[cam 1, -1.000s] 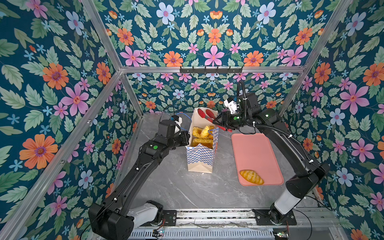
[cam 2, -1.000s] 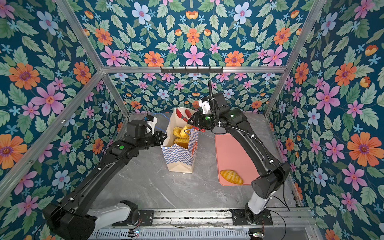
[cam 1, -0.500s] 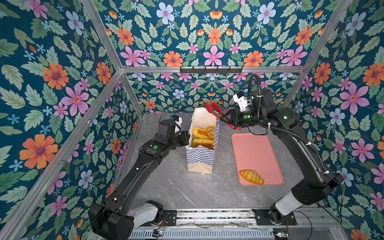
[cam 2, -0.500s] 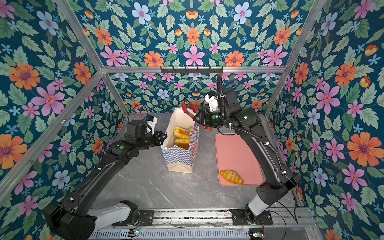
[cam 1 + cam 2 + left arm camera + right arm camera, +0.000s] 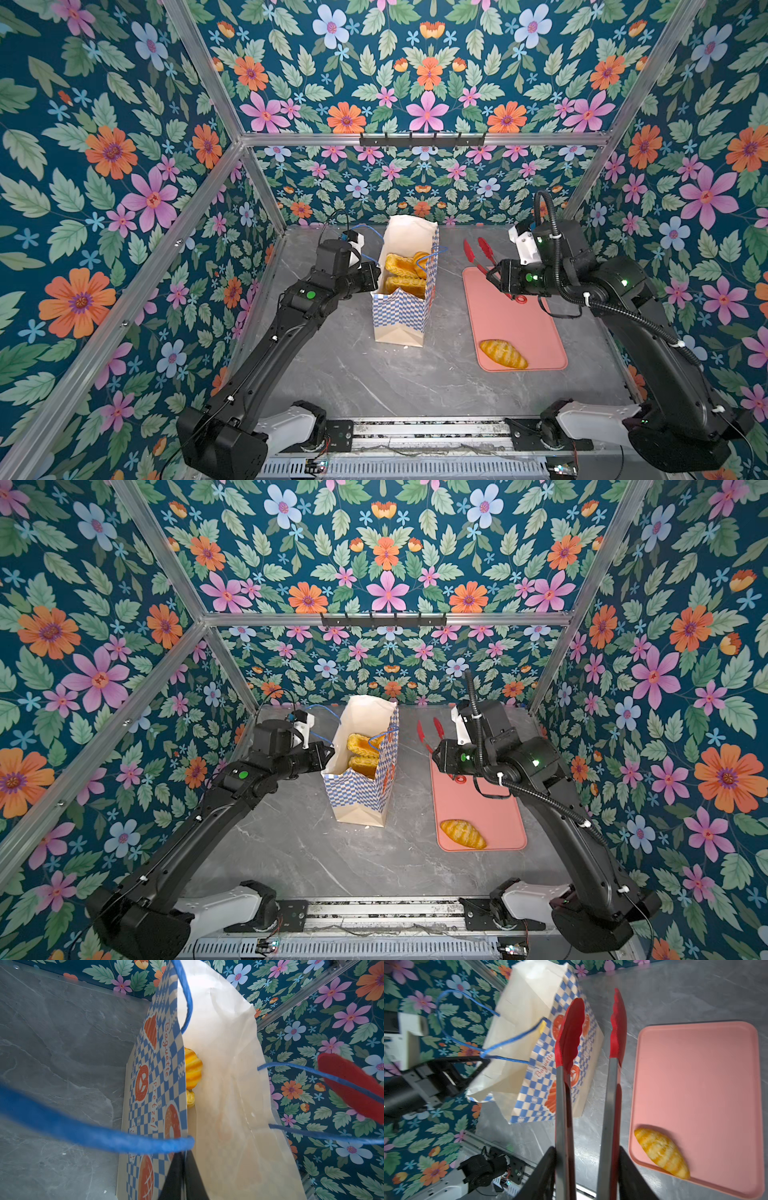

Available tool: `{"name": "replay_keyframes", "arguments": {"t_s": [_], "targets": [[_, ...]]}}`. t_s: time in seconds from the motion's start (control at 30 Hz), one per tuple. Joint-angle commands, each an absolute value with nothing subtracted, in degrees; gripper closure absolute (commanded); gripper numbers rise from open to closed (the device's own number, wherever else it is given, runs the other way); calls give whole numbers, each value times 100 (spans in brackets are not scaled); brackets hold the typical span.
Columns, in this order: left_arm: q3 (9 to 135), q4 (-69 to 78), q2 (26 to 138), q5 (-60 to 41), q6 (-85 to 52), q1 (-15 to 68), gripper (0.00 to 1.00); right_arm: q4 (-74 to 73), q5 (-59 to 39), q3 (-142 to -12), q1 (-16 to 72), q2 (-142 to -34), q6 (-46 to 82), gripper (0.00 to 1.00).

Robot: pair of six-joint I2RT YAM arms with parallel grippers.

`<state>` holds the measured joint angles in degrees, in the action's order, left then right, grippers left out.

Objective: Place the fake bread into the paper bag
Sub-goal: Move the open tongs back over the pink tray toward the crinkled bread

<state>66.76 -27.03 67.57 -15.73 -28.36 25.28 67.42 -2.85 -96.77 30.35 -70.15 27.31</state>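
The paper bag (image 5: 402,316) (image 5: 360,792) (image 5: 158,1084) (image 5: 527,1022) stands open mid-table with fake bread (image 5: 400,270) (image 5: 362,751) (image 5: 193,1068) inside. My left gripper (image 5: 374,279) (image 5: 328,754) (image 5: 182,1157) is shut on the bag's left rim, beside a blue handle. One ridged loaf (image 5: 503,354) (image 5: 462,834) (image 5: 661,1153) lies on the pink tray's (image 5: 523,324) (image 5: 490,812) (image 5: 695,1084) near corner. My right gripper (image 5: 494,276) (image 5: 439,756) (image 5: 586,1153) is shut on red-tipped tongs (image 5: 478,251) (image 5: 428,731) (image 5: 612,1093). They are spread and empty, over the tray's far end, right of the bag.
Floral walls with aluminium posts close in the grey marble table (image 5: 353,374) on three sides. A black hook rail (image 5: 422,139) runs along the back wall. The arms' base rail (image 5: 415,432) lies along the front edge.
My right gripper has carried the tongs from above the bag's mouth rightwards, to the tray's far end. The left gripper has kept its hold on the bag rim.
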Motion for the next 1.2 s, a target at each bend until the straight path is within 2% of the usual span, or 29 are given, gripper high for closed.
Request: {"name": "replay_keyframes", "arguments": {"t_s": [0.0,0.23,0.53,0.83,1.17], "targets": [[6685,-2584,6733,-1595,-2783,2531,92,7052,160,-9261,3017,-6759,2862,56],[6654,-2558,6698,-1613,-2760,2531,92,7421,110,-8254,3019,-6292,3204,57],[6632,-2498,6724,-1655,-2692,2531,91,7608,-831,-7021,3190,-5850,3678,62],[6563,-2417,6728,-1680,-2690,2531,92,7753,-928,-6261,4087,-5629,4298,64],[6505,-2444,6638,-1649,-2724,2531,91,7318,-995,-5668,4120,-5602,4333,66]]}}
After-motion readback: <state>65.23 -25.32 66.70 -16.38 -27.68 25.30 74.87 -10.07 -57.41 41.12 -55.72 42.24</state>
